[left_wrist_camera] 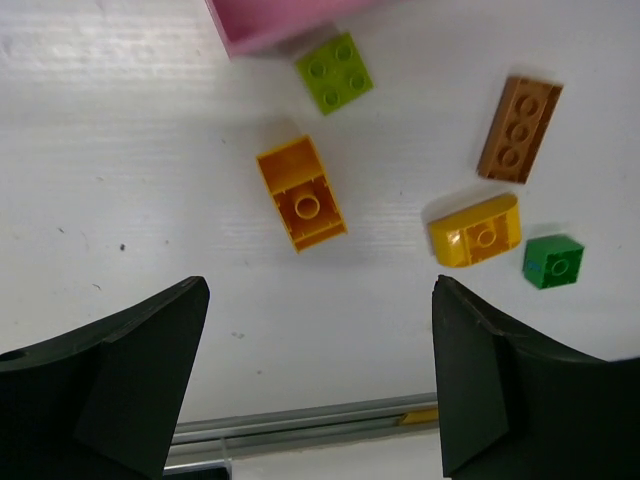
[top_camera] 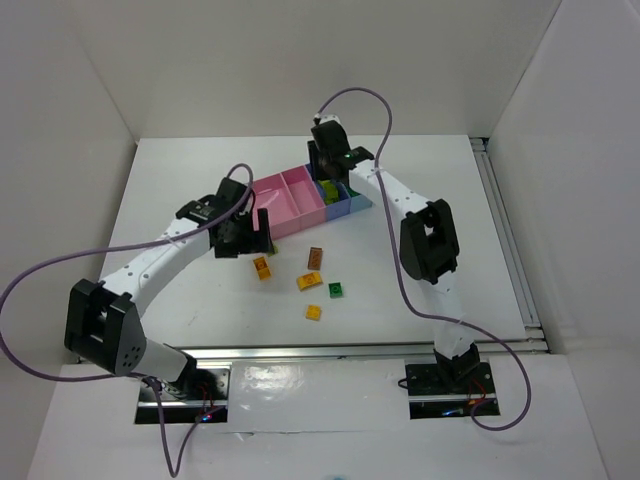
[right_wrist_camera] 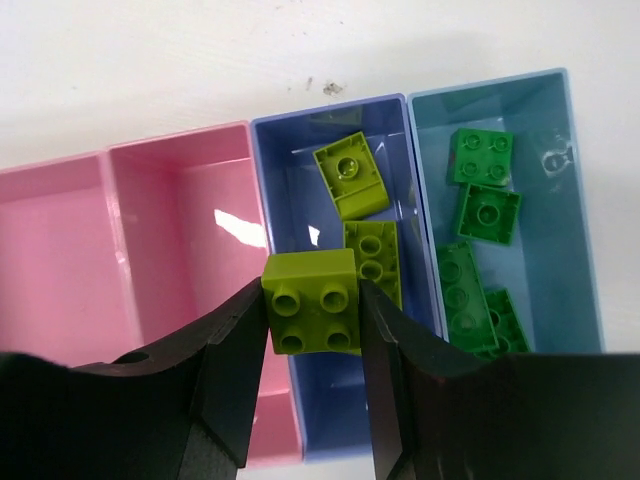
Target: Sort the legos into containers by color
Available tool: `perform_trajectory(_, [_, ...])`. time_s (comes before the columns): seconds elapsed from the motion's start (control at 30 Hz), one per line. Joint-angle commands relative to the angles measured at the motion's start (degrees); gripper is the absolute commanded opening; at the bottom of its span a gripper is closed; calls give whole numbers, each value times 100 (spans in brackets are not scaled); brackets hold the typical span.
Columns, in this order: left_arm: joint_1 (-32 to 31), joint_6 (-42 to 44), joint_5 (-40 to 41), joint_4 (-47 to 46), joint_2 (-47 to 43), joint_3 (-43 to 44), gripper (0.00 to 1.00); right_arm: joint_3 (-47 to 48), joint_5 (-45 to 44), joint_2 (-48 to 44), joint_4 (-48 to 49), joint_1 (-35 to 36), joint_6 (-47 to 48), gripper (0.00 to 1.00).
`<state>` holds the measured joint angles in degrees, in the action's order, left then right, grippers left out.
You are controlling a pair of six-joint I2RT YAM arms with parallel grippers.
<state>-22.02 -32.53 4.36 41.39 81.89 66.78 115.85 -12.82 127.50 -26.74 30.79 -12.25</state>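
My right gripper (right_wrist_camera: 312, 312) is shut on a lime green lego (right_wrist_camera: 312, 300) and holds it above the left wall of the darker blue bin (right_wrist_camera: 300, 195). That bin holds two lime green legos (right_wrist_camera: 350, 180). The light blue bin (right_wrist_camera: 553, 250) holds several dark green legos (right_wrist_camera: 487, 212). Both pink bins (right_wrist_camera: 180, 250) look empty. My left gripper (left_wrist_camera: 320, 370) is open and empty above the table, near an orange-yellow lego (left_wrist_camera: 301, 192). A lime green lego (left_wrist_camera: 335, 72), a brown lego (left_wrist_camera: 519, 129), a rounded yellow lego (left_wrist_camera: 476, 232) and a dark green lego (left_wrist_camera: 553, 261) lie loose around it.
In the top view the bin row (top_camera: 285, 200) sits mid-table, with my right gripper (top_camera: 326, 172) over it and my left gripper (top_camera: 250, 236) just left of it. Another orange lego (top_camera: 313, 312) lies nearer the front. A metal rail (top_camera: 360, 350) runs along the table's near edge.
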Motion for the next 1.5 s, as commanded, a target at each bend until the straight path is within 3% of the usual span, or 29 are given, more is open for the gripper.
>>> perform_trajectory(0.0, [-241, -648, -5, -121, -24, -393, 93, 648, -151, 310, -252, -107, 3, 47])
perform_trajectory(0.1, [-293, -710, -76, -411, -76, -579, 93, 789, -203, 451, -305, -108, 3, 56])
perform_trajectory(0.27, [-294, -658, -76, -597, 108, -693, 93, 851, -318, 460, -367, -108, 65, 81])
perform_trajectory(0.4, [-294, -658, -76, -702, 415, -588, 89, 527, -379, -13, -280, -108, 65, 82])
perform_trajectory(0.8, [-294, -1150, 214, -1027, 1074, -667, 77, -1644, -1003, -1781, 55, -2, 197, 82])
perform_trajectory(0.97, [-109, -931, 153, -1098, 1154, -719, 61, -2224, -1003, -2273, 55, -64, 126, 82])
perform_trajectory(1.1, [-57, -746, 83, -1098, 1005, -719, 42, -2339, -802, -2396, -76, -64, -5, 82])
perform_trajectory(1.13, [-4, -598, 4, -958, 918, -719, 33, -2339, -671, -2397, -77, -64, -5, 82])
perform_trajectory(1.3, [48, 26, -549, -764, 311, -465, 24, -2857, 244, -2730, -60, -3, -67, 81])
perform_trajectory(1.37, [49, 98, -717, -624, 48, -194, 19, -3094, 376, -2897, -59, 111, -67, 81])
perform_trajectory(1.47, [102, 160, -919, -570, -120, 123, 19, -3498, 377, -3046, -59, 313, -207, 81])
